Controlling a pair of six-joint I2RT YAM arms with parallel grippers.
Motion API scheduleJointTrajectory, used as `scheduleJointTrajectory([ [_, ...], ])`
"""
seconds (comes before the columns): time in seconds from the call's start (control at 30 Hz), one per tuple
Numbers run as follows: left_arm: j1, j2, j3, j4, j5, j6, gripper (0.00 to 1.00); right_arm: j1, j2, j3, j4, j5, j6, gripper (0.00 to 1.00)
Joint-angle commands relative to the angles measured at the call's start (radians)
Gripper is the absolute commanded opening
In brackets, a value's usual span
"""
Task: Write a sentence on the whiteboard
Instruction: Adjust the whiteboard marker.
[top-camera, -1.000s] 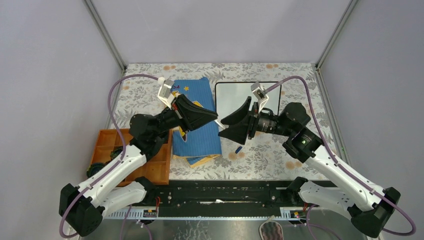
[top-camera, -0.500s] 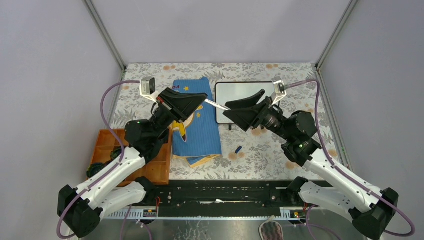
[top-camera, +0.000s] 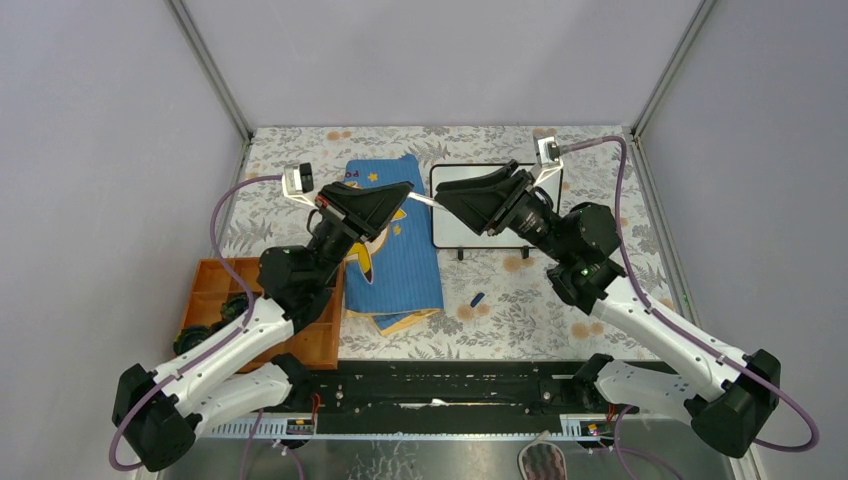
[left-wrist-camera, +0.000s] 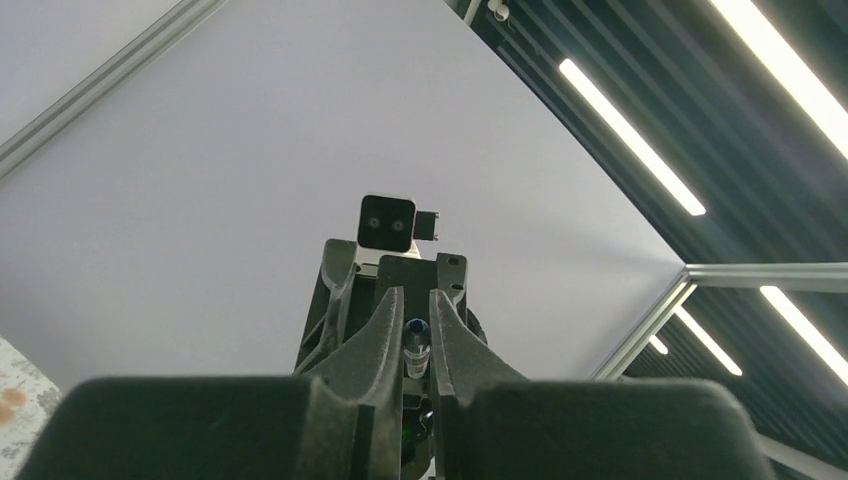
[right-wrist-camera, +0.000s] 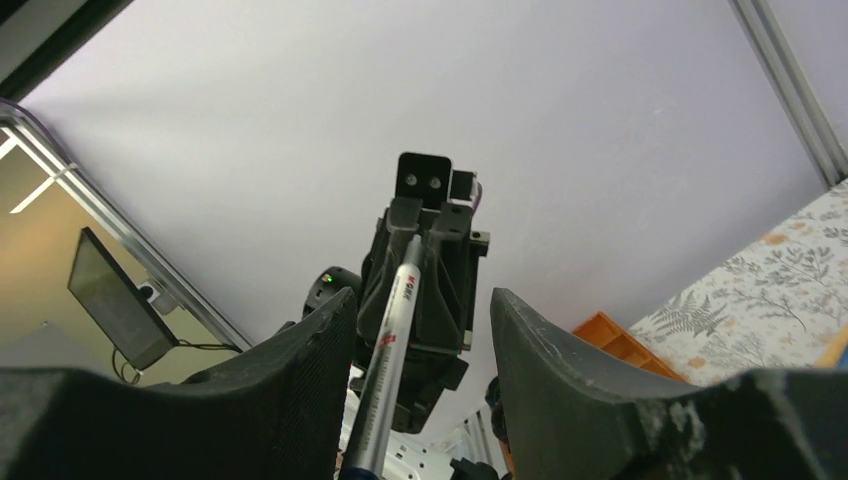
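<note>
Silver marker (right-wrist-camera: 395, 350) stays clamped in the left gripper (left-wrist-camera: 414, 300). Both arms have swung toward 12 o'clock, and the right gripper (right-wrist-camera: 420, 300), jaws apart, now straddles it, probably for a handover. The whiteboard (top-camera: 455, 238) lies at 1 o'clock on the counter (top-camera: 520, 310), apparently blank.

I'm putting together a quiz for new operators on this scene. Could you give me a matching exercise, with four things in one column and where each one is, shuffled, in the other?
Things
1. marker
2. whiteboard
3. orange tray
4. small blue piece

Places
A. at the table's left edge
B. lying loose on the flowered table cover
C. pinched in the left claw
D. at the back, just right of the blue cloth

Pairs: 1-C, 2-D, 3-A, 4-B
</note>
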Motion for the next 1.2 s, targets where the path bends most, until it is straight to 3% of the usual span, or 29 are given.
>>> scheduleJointTrajectory([
  [0.0, -0.03, -0.019, -0.013, 0.034, -0.083, 0.003, 0.0, 0.005, 0.013, 0.066, 0.079, -0.013, 0.03, 0.57],
  [0.3, -0.05, -0.04, -0.016, 0.007, -0.192, 0.011, 0.0, 0.006, 0.033, 0.077, 0.083, -0.061, 0.063, 0.6],
  [0.7, -0.068, -0.053, -0.009, -0.075, -0.254, 0.047, 0.0, 0.006, 0.033, 0.12, 0.002, -0.033, 0.04, 0.5],
  [0.87, -0.077, -0.045, 0.0, -0.089, -0.263, 0.056, 0.0, 0.013, 0.046, 0.154, -0.072, -0.029, 0.02, 0.38],
  [1.17, -0.087, -0.038, -0.001, -0.091, -0.278, 0.059, 0.0, 0.017, 0.06, 0.161, -0.082, -0.034, 0.024, 0.38],
])
